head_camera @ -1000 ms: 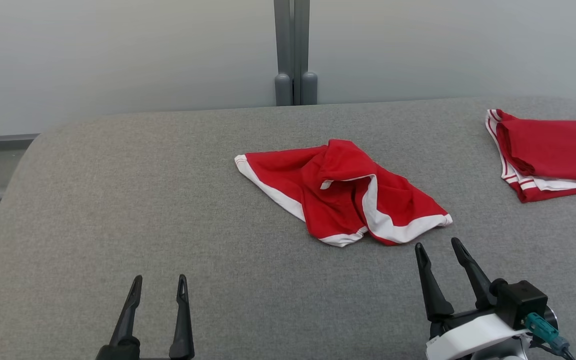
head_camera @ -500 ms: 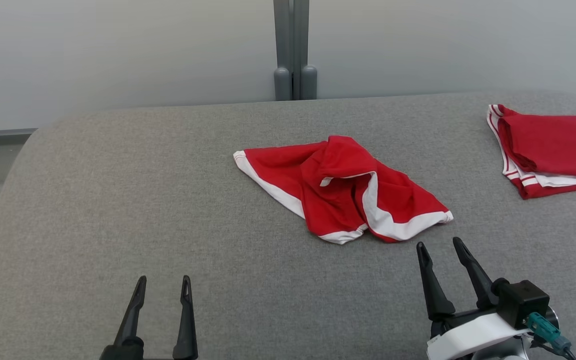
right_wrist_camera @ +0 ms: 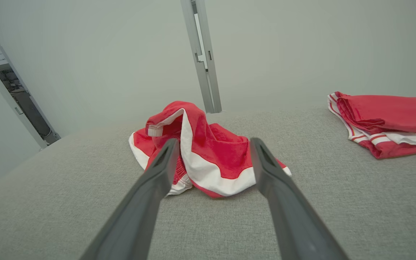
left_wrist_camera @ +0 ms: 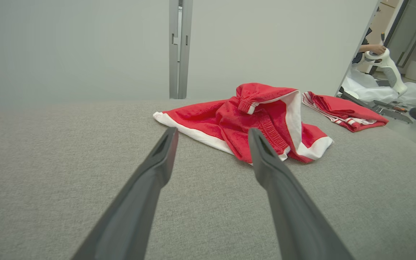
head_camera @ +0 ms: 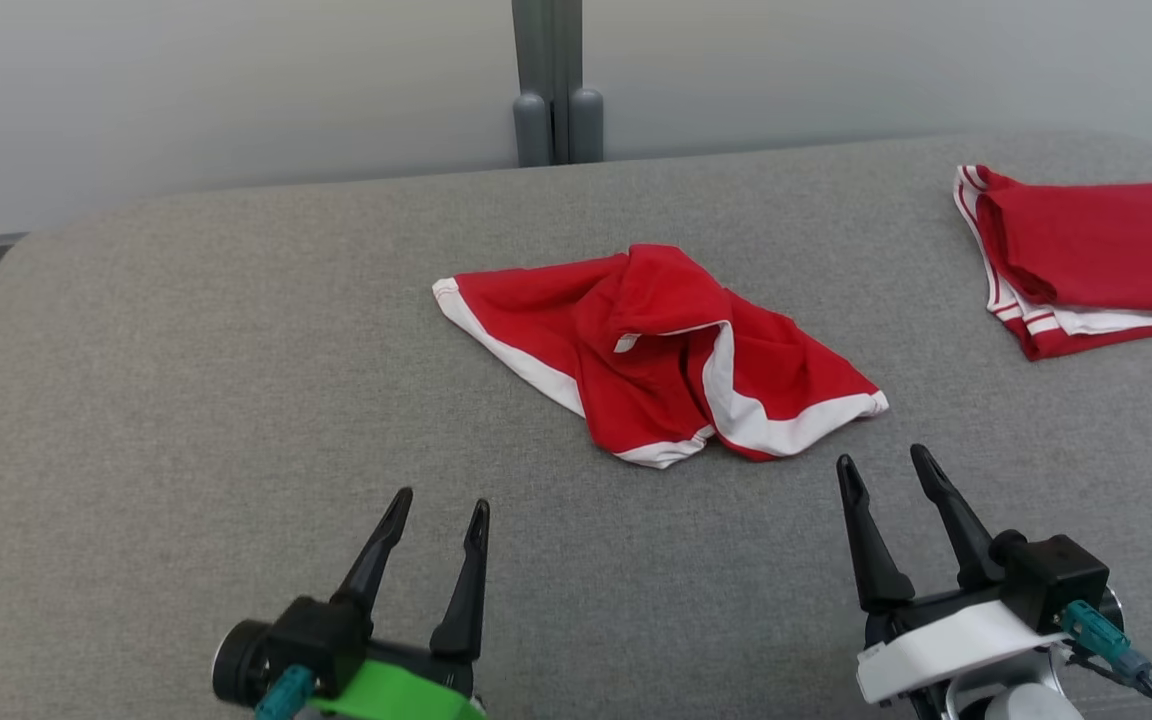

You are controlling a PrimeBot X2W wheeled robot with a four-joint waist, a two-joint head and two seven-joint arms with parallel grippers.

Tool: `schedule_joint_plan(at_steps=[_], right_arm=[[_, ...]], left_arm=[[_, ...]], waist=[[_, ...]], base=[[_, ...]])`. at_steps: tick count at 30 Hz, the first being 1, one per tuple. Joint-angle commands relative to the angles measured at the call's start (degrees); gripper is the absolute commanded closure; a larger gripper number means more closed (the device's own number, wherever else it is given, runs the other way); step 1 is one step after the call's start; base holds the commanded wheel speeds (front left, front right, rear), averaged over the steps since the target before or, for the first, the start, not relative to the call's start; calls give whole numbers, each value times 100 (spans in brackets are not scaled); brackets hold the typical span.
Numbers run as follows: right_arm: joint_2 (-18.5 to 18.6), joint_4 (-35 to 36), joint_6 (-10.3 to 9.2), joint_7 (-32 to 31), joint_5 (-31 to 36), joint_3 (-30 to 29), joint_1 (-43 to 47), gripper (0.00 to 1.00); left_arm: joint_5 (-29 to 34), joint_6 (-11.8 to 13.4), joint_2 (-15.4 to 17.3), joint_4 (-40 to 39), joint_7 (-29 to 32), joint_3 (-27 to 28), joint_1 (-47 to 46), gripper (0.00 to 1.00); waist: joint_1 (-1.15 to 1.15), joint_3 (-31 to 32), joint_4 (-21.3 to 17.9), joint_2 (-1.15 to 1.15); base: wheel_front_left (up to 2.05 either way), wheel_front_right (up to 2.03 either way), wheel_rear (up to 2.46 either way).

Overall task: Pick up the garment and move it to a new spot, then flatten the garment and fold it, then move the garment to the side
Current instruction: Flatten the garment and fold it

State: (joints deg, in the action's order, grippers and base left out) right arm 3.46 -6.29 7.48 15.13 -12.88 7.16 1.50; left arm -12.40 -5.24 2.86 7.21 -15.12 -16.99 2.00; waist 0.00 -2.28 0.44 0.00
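The garment (head_camera: 661,350) was a crumpled red knit with broad white hems and a ribbed waistband. It lay heaped in soft folds near the middle of the worktop (head_camera: 186,400), a round-cornered slab covered in grey woven cloth. Well apart from it, at the far right edge, a folded pile (head_camera: 1106,240) of the same red lay flat, with thin white stripes along its side. A grey metal post (head_camera: 556,80) stood behind the worktop.

Both pincers had their tapered dark fingers apart and held nothing. The left pincer (head_camera: 442,500) was well short of the garment. The right pincer (head_camera: 881,458) was just short of its near right corner, not touching.

Against a second earlier, the left pincer had come further up the head view, so its black block and green band showed. The camera had shifted too, while the garment kept its shape and place on the cloth.

The garment's long axis ran from far left to near right, with one white-hemmed corner pointing left and another pointing right.
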Motion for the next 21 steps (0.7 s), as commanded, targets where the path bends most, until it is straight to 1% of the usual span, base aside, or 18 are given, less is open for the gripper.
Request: schedule_joint_plan(at_steps=[1,5,11,17,21], right_arm=[[39,44,2,-1,36,-22,-139,0],[108,119,2,-1,45,-79,-353,0],[163,208,2,-1,45,-161,-641,0],[144,267,1,-1,44,-169,-814,0],[123,275,1,-1,38,-197,-855,0]], left_arm=[[-212,-70,9,122,-1,-90,-299,0],[-561,-176,11,542,-1,-502,-1055,0],[-933,-217,18,1074,-1,-1040,-1997,0],[-1245,-227,18,1568,-1,-1337,-2549,0],[-1504,-227,17,1716,-1,-1397,-2750,0]], waist=[[0,-300,-180,0],[0,-755,-334,0],[0,-1363,-550,0],[0,-1679,-766,0],[0,-1757,-845,0]], base=[[0,0,0],[0,0,0],[0,0,0],[0,0,0],[0,0,0]])
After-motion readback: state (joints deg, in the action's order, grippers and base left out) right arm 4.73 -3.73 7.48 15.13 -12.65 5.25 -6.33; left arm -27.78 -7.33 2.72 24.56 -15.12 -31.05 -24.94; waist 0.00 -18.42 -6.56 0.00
